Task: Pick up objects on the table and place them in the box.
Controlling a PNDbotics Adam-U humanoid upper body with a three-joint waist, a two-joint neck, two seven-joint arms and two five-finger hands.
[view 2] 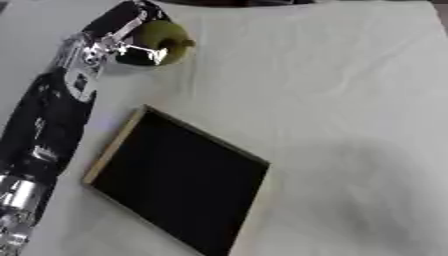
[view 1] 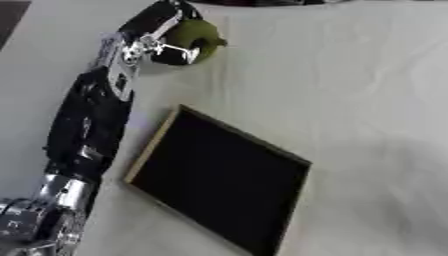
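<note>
- The green round fruit is at the far left of the table, beyond the box.
- The left hand has its fingers curled around the fruit.
- The box is dark inside and has a light wooden rim.

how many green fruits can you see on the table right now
1. The green fruit sits at the far left of the table, with the left hand curled round it, beyond the box. Nothing shows inside the dark box.
</note>
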